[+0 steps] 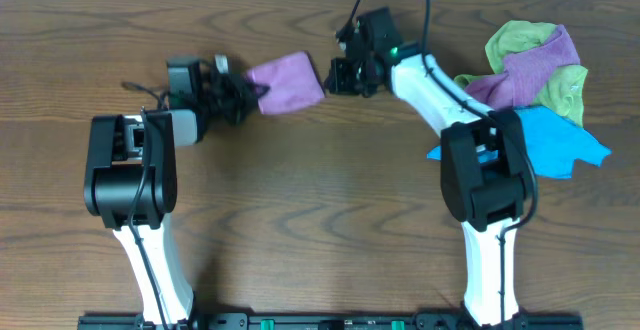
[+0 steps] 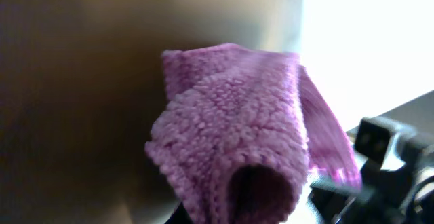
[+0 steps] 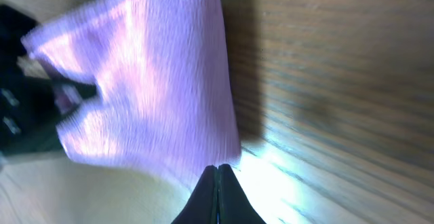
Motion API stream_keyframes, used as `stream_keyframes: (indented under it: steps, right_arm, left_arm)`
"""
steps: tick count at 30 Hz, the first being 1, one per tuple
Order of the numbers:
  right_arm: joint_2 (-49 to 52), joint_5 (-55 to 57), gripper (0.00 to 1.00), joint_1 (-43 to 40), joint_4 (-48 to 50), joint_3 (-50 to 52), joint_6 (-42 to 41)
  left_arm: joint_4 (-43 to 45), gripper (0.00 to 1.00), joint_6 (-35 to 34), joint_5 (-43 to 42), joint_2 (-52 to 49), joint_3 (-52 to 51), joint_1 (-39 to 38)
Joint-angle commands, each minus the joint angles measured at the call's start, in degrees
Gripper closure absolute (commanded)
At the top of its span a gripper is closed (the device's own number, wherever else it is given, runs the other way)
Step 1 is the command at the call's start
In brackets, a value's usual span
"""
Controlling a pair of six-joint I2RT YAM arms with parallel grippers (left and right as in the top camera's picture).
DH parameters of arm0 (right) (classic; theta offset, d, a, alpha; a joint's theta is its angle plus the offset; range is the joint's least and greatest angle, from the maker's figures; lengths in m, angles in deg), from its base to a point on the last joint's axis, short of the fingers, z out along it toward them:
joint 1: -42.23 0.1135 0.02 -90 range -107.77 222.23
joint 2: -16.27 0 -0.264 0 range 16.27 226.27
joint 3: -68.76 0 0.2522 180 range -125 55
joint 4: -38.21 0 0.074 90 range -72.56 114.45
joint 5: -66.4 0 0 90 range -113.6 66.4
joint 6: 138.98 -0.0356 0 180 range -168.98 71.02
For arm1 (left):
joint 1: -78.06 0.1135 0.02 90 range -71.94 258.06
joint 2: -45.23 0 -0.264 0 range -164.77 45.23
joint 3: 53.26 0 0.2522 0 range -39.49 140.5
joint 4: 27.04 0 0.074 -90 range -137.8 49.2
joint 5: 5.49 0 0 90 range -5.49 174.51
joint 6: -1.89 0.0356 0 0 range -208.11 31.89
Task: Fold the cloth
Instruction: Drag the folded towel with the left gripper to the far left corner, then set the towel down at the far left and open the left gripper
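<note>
Protruding from left gripper [image 1: 246, 96]: cloth [image 1: 289, 81]

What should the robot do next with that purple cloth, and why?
Probably carry the purple cloth to the table's back left corner. The left gripper holds one edge and the right gripper is shut at the opposite edge. The cloth's shadow in the right wrist view suggests it hangs above the wood, already doubled over.

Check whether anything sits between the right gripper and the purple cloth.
Nothing visible does. The right gripper has its closed fingertips right at the edge of the purple cloth, with only bare wooden table beside them. The pile of other cloths lies on the arm's far side, away from the purple cloth.
</note>
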State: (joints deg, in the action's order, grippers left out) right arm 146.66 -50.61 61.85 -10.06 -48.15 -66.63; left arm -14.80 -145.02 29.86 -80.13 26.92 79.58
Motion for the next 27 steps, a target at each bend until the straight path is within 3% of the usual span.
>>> stream_keyframes:
  steps: [1, 6, 9, 12, 15, 17, 23, 27]
  right_arm:
    - [0.17, 3.63, 0.99, -0.2, -5.51, -6.49, 7.26]
    - [-1.4, 10.99, 0.99, -0.2, -14.73, -13.18, 9.53]
    - [-3.13, 14.1, 0.99, -0.48, -18.05, -14.88, 11.63]
    - [-4.98, 15.8, 0.99, -0.52, -19.82, -14.99, 12.61]
    - [-6.01, 15.89, 0.99, -0.52, -20.76, -14.99, 12.61]
    - [-6.23, 15.89, 0.99, -0.37, -21.24, -14.99, 12.59]
    - [-6.23, 15.89, 0.99, 0.72, -22.34, -14.97, 11.89]
    - [-6.23, 15.93, 0.99, 2.08, -22.32, -14.97, 10.82]
  left_arm:
    - [1.4, 0.94, -2.95, 3.3, 1.75, 8.66, 2.01]
    - [-0.72, 0.94, -2.73, 10.97, 3.06, 16.48, 7.65]
    - [-8.11, 0.94, 1.86, 13.53, 3.06, 19.74, 12.28]
    - [-15.21, 0.95, 10.67, 17.51, 3.06, 20.79, 16.37]
    - [-18.97, 0.94, 10.23, 25.31, 3.02, 20.76, 18.82]
    - [-18.6, 0.94, 5.57, 29.94, 2.86, 20.76, 20.06]
    - [-14.86, 0.94, -21.42, 37.59, 2.84, 20.76, 20.74]
    - [-7.02, 0.94, -27.63, 39.8, 1.57, 20.76, 19.04]
